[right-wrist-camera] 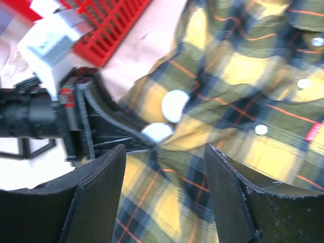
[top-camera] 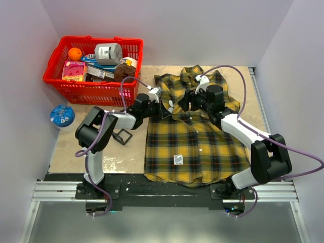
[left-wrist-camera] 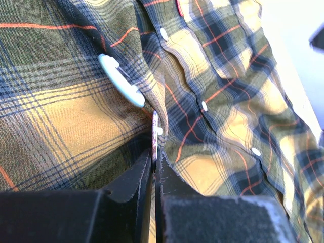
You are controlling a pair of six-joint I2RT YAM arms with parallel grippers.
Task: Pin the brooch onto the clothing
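On plaid shirt (top-camera: 192,147), hem label (top-camera: 178,159) unreadable, left fingers (left-wrist-camera: 132,188) pinching brooch (left-wrist-camera: 155,132), right fingers (right-wrist-camera: 96,202) spread wide

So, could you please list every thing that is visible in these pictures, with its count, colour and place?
shirt: one, yellow-and-dark plaid, spread mid-table.
brooch pieces: two, white, round, at the shirt's chest.
basket: one, red, far left corner.
orange: one, orange, in the basket.
can: one, grey, in the basket.
box: one, pink, in the basket.
round object: one, blue, left of the table.
frame: one, black, left of the shirt.
table: one, beige.
left fingers: two, black, shut on one brooch piece.
right fingers: two, black, open above the shirt.
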